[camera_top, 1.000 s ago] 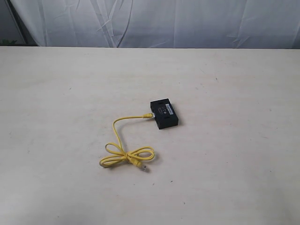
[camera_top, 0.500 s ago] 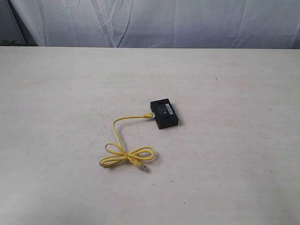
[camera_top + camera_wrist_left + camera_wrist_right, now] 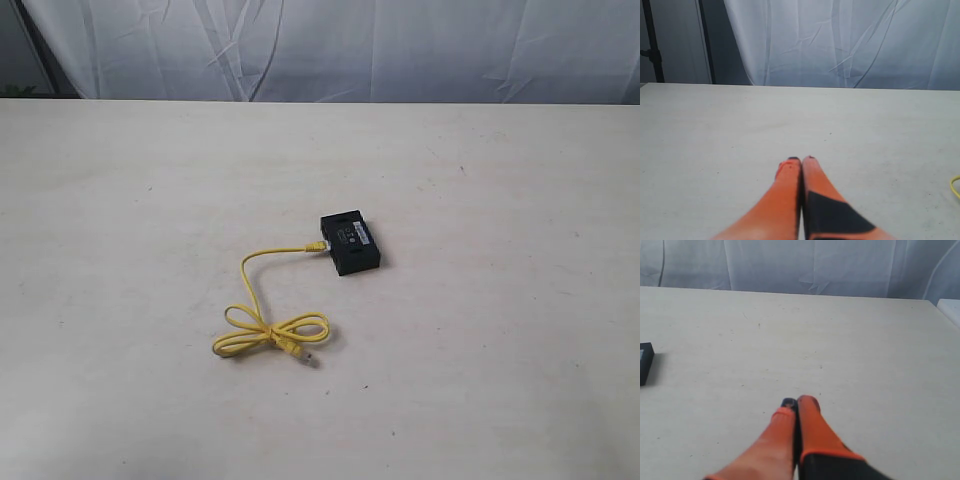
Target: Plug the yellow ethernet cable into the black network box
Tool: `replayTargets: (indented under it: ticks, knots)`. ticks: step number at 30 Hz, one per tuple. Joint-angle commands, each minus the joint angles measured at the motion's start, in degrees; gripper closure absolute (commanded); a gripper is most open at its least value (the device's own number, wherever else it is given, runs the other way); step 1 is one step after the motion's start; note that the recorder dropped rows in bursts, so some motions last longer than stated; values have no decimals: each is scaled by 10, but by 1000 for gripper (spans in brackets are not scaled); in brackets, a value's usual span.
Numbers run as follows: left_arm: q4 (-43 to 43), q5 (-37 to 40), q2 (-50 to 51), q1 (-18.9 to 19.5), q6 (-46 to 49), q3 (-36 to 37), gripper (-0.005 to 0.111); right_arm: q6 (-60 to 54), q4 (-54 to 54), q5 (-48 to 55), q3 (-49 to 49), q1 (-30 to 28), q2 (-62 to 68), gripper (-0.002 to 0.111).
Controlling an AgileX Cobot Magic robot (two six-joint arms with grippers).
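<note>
The black network box (image 3: 351, 242) lies flat near the middle of the table, white label up. The yellow ethernet cable (image 3: 262, 325) runs from a plug (image 3: 317, 244) that meets the box's left side, curves down and ends in a loose knot of loops with the other plug (image 3: 301, 353) free on the table. Neither gripper shows in the exterior view. My left gripper (image 3: 801, 159) is shut and empty over bare table, a bit of yellow cable (image 3: 955, 186) at the view's edge. My right gripper (image 3: 798, 401) is shut and empty, with a corner of the box (image 3: 645, 362) far off.
The pale table (image 3: 500, 330) spreads wide on all sides of the box and cable. A white crumpled curtain (image 3: 350, 45) hangs behind the far edge. A dark pole (image 3: 652, 45) stands off the table in the left wrist view.
</note>
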State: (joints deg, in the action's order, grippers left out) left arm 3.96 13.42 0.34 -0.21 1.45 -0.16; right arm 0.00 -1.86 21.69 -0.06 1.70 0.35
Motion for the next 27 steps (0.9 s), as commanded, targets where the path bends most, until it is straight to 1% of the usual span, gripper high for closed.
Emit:
replayTargets:
  ticks: [1, 27]
  knots:
    - [-2, -4, -3, 1, 0, 2, 107, -7, -6, -9, 1, -4, -4, 108]
    - [-10, -2, -3, 1, 0, 2, 107, -5, -3, -11, 1, -4, -4, 108]
